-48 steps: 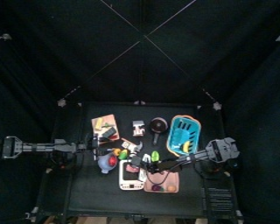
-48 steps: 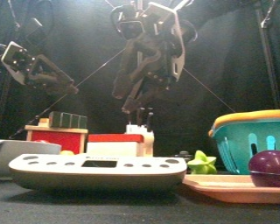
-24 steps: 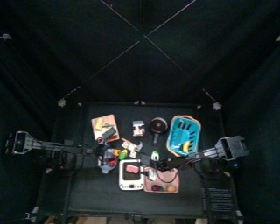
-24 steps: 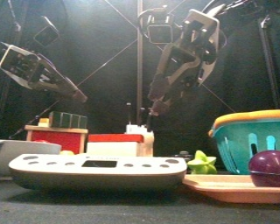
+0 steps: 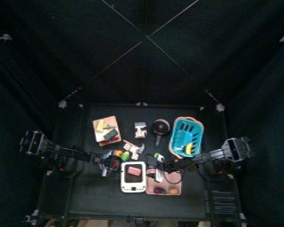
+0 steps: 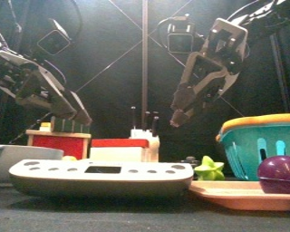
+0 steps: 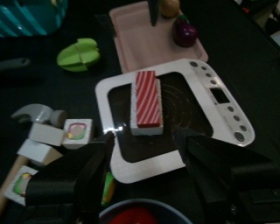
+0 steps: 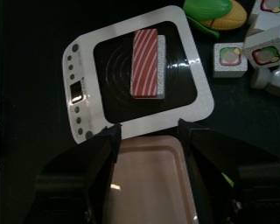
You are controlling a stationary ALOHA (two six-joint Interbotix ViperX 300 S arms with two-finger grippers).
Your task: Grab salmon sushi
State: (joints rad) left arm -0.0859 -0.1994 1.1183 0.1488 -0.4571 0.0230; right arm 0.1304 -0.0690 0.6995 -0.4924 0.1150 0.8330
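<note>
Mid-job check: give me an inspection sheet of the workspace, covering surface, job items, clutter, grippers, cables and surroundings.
Surface: small black table, crowded in its middle.
Job's things: salmon sushi lies flat on the white scale, not held.
Clutter: pink tray beside the scale, purple fruit on it; teal basket; green fruit; sushi roll pieces.
Grippers: left gripper open, above the bowl left of the scale; right gripper open, over the tray's edge.
Cables: black ones along both arms.
Surroundings: black curtains all round.
</note>
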